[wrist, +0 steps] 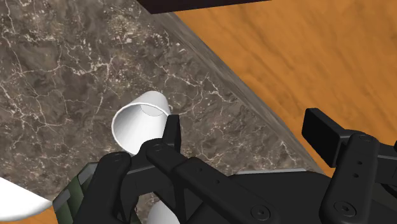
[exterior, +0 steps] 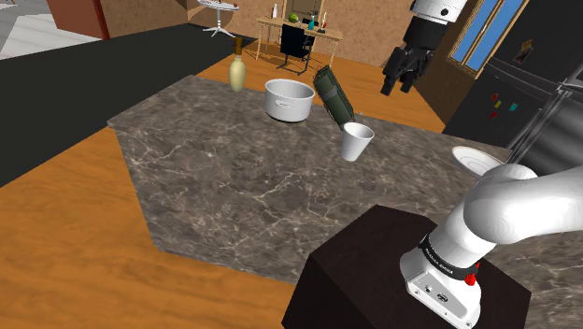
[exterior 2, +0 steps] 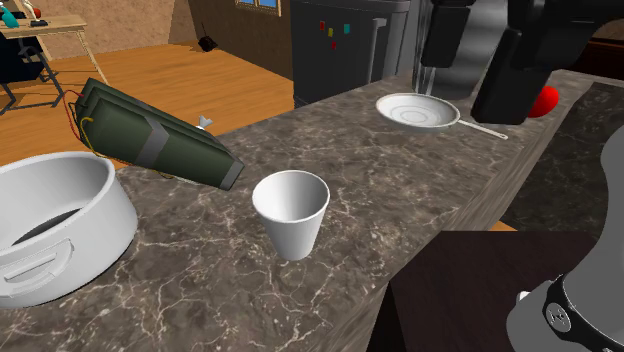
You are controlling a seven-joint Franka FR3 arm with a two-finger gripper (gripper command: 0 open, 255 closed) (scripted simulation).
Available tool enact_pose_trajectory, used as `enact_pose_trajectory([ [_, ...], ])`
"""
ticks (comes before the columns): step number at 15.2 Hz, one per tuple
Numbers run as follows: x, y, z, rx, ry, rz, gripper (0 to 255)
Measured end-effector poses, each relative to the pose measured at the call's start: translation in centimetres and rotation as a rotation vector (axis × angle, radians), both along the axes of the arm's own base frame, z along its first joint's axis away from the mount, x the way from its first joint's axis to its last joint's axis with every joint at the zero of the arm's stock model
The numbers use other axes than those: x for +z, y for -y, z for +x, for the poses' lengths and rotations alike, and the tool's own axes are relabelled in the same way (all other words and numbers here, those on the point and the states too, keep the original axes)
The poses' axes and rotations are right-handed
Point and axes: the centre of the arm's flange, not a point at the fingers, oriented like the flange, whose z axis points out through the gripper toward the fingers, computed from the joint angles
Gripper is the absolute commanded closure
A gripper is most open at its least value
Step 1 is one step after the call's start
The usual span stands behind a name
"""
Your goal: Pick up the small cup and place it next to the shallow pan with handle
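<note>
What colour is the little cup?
The small cup is plain white. It shows best in the second exterior view.

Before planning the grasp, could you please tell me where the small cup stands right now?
In the shoulder view the white cup stands upright on the marbled counter, right of the tilted dark green pack and left of the shallow pan.

Arm held high, gripper (exterior: 397, 88) fingers (wrist: 170, 130) spread apart.

Bench (exterior: 224, 187): veined marble-look stone, smooth. Floor (exterior: 56, 243): orange wood w/ grain. Cup (exterior: 356, 142): plain white, matt. Pincer (exterior: 398, 87): black, matt.
</note>
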Motion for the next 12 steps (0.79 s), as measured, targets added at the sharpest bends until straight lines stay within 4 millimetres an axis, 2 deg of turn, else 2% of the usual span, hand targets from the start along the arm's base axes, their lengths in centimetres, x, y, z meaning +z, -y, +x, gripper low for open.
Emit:
enact_pose_trajectory([
  [2,-0.4,0.4,0.2,0.002,-0.001,0.003,0],
  [5,-2.3,3.2,1.8,0.011,-0.003,0.022,0],
  [12,-8.3,10.0,5.5,0.039,-0.008,0.071,0],
])
